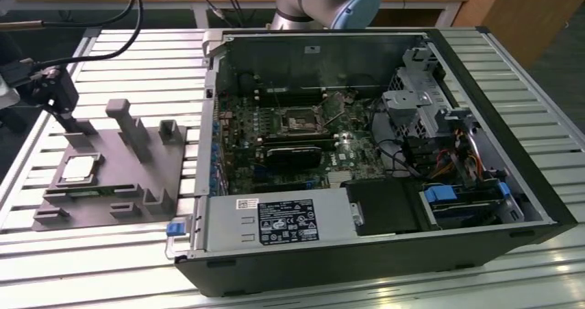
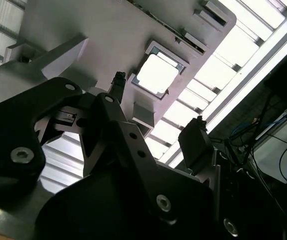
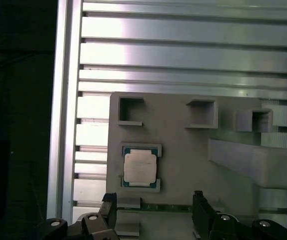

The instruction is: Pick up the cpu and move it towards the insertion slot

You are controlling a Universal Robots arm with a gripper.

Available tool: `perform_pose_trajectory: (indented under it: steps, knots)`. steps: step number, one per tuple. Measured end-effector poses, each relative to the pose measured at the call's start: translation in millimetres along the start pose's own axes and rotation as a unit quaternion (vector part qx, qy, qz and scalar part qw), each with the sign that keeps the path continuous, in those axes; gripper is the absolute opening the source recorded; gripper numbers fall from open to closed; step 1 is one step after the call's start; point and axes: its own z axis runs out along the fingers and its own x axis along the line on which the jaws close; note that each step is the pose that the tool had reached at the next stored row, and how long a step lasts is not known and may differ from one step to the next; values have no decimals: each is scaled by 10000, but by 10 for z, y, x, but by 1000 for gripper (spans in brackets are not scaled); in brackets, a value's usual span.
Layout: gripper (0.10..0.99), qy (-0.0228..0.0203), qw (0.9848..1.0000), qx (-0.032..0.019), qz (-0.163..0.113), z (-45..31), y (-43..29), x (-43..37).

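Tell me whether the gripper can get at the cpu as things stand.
Probably yes. The cpu lies uncovered in its recess on the grey fixture, with the open gripper hanging near it. The upright posts stand apart from the chip.

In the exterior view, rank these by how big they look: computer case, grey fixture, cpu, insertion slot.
1. computer case
2. grey fixture
3. cpu and insertion slot: they look about alike, so I won't rank them.
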Motion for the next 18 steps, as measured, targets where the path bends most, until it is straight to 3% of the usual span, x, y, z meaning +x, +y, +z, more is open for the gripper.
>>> perform_pose_trajectory:
  steps: [18]
  knots:
    - [706,0,10000,0,-3,325,-23,41]
